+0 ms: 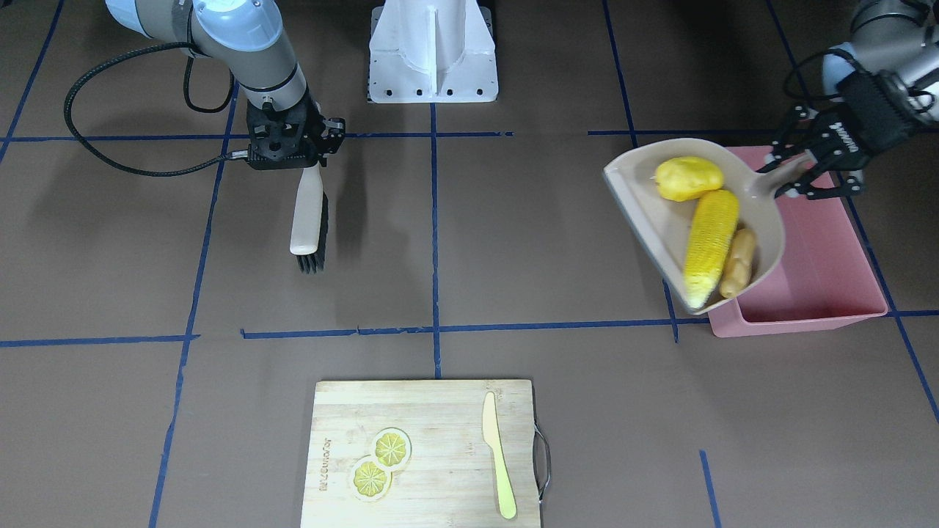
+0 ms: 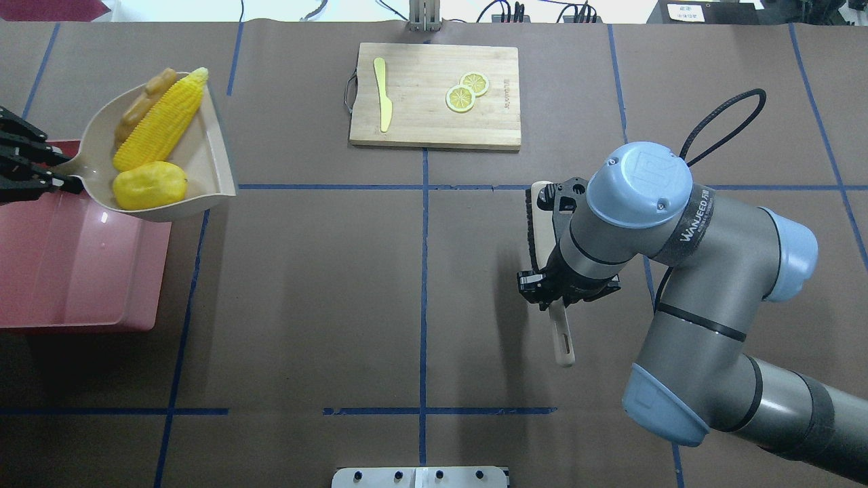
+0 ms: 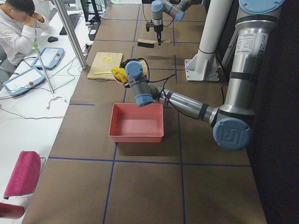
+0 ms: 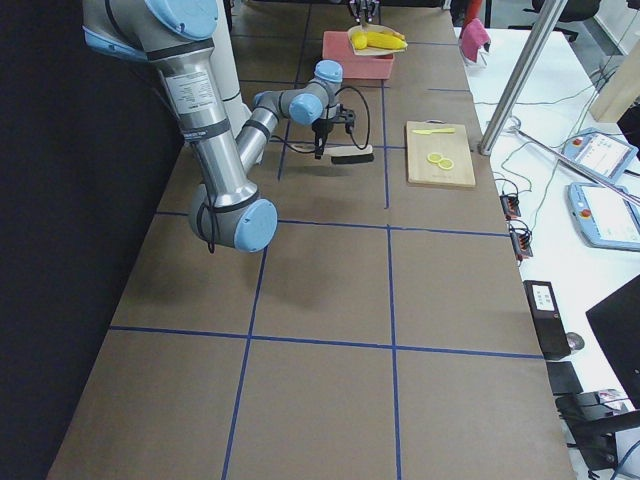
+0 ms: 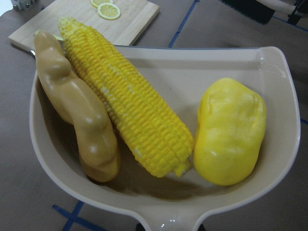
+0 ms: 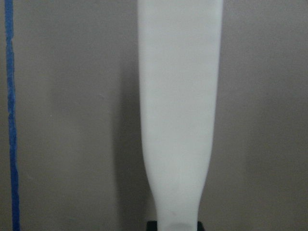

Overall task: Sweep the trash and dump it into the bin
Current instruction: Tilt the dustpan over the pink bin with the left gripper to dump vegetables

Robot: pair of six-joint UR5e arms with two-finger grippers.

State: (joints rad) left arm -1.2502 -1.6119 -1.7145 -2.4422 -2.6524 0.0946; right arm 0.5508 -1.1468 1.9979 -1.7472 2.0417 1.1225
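Note:
My left gripper (image 1: 796, 176) is shut on the handle of a beige dustpan (image 1: 645, 198), held tilted in the air beside the pink bin (image 1: 821, 271). The trash lies in the pan: a long corn cob (image 1: 710, 238), a yellow potato (image 1: 688, 178) and a tan ginger root (image 1: 737, 260). The left wrist view shows the corn (image 5: 130, 106), potato (image 5: 230, 130) and ginger (image 5: 79, 115) close up. Nothing lies in the bin (image 3: 135, 126). My right gripper (image 2: 553, 301) is shut on a brush (image 2: 539, 217), bristles near the table, far from the bin.
A wooden cutting board (image 1: 425, 411) at the table's far edge carries two lemon slices (image 1: 381, 462) and a pale yellow knife (image 1: 497, 455). The white base mount (image 1: 433, 51) stands at the robot's side. A person sits at a side desk (image 3: 28, 60).

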